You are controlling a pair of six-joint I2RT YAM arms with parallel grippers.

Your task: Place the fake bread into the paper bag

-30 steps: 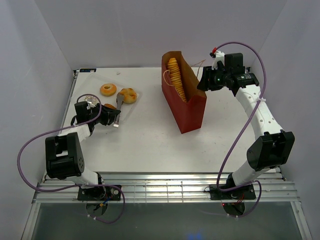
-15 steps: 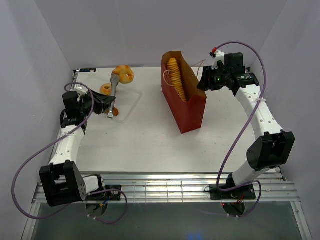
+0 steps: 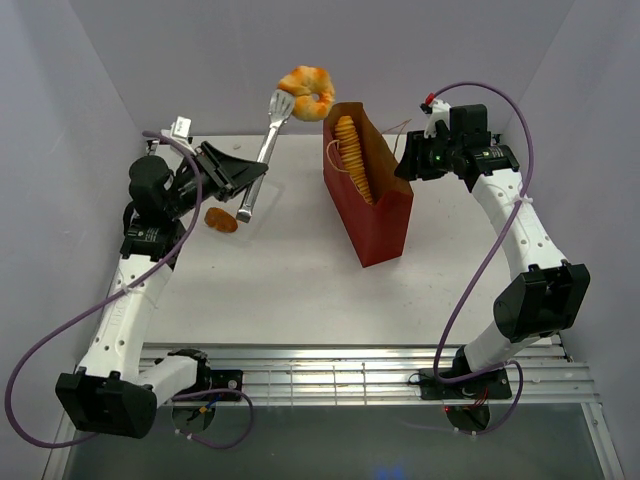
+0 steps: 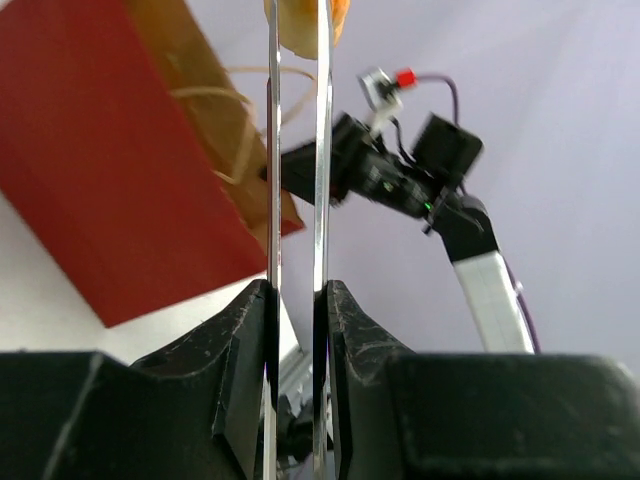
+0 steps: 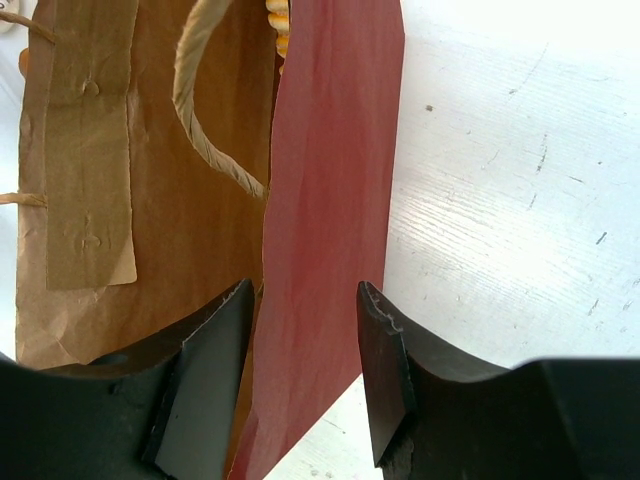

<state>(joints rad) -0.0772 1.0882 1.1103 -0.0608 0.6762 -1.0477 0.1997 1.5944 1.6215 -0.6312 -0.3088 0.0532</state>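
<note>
My left gripper [image 3: 238,177] is shut on long metal tongs [image 3: 268,140], raised in the air. The tongs pinch a golden round bun [image 3: 306,92] high up, just left of the mouth of the dark-red paper bag [image 3: 375,215]. In the left wrist view the gripper [image 4: 297,300] clamps the tongs [image 4: 322,150], with the bun [image 4: 300,20] at the top and the bag [image 4: 110,170] at the left. A long ridged loaf [image 3: 350,155] stands in the bag. A small brown piece [image 3: 221,220] lies on the table. My right gripper [image 3: 408,162] [image 5: 305,290] is open, straddling the bag's wall [image 5: 330,200].
A tan string handle [image 5: 205,130] hangs inside the bag. The white table [image 3: 300,290] is bordered by purple-grey walls at the left, back and right. The right arm [image 4: 400,175] shows beyond the bag in the left wrist view. The ring doughnut is hidden.
My left arm has lifted the tongs with the bun from the table's left side up and right, towards the bag's mouth. The right arm and the bag have not moved.
</note>
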